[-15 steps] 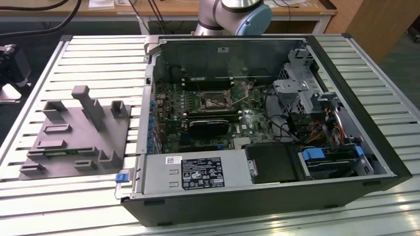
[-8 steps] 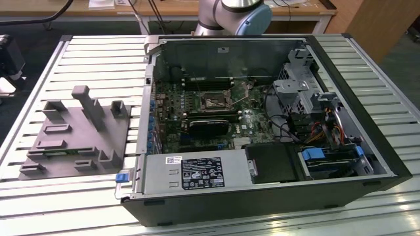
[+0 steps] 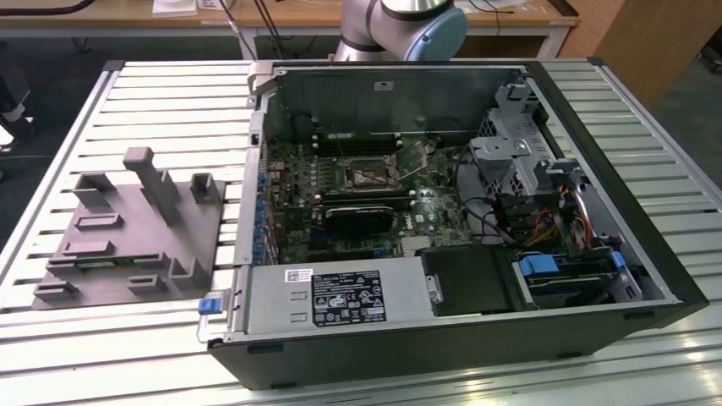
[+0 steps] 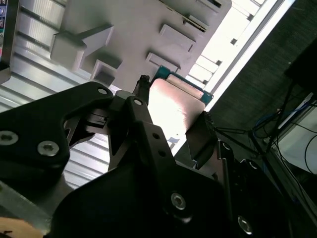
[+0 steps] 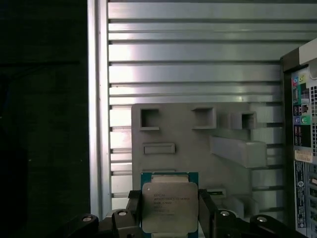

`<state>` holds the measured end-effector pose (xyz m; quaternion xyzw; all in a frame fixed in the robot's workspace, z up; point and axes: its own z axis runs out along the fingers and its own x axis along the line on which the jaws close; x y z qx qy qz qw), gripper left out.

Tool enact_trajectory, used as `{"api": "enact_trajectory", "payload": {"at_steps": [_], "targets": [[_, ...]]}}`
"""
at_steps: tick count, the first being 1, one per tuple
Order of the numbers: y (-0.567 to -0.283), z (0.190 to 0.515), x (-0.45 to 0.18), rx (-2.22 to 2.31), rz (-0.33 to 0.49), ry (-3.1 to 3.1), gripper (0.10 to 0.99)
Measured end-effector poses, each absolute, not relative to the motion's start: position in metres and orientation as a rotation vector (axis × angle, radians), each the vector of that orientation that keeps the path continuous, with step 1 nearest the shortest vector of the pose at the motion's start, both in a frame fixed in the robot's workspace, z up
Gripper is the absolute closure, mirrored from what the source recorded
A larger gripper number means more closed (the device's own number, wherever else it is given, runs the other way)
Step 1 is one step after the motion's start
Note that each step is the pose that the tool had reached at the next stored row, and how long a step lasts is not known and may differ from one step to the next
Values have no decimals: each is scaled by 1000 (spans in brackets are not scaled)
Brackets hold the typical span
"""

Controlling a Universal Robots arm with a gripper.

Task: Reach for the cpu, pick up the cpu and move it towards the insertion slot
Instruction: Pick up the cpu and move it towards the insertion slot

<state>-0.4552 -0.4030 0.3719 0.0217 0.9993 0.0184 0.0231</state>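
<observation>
My gripper [image 5: 169, 212] is clenched on the cpu [image 5: 169, 202], held near the grey tray [image 5: 176, 131]; in the exterior view that tray lies at nine o'clock from the insertion slot [image 3: 367, 175]

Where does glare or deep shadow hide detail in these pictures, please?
Second wrist view: glare washes the top of the cpu to a pale blank, and the table slats burn white. First wrist view: the cpu is evenly lit, but the space beyond the table edge is black. Exterior view: the insertion slot sits shaded inside the computer case.
</observation>
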Motion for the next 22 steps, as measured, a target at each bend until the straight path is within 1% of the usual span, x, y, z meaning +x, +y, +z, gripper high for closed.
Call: {"api": "enact_trajectory", "payload": {"at_steps": [11, 22], "targets": [[-403, 402, -455, 67, 57, 3090, 545], [-403, 403, -448, 67, 57, 3090, 545]]}}
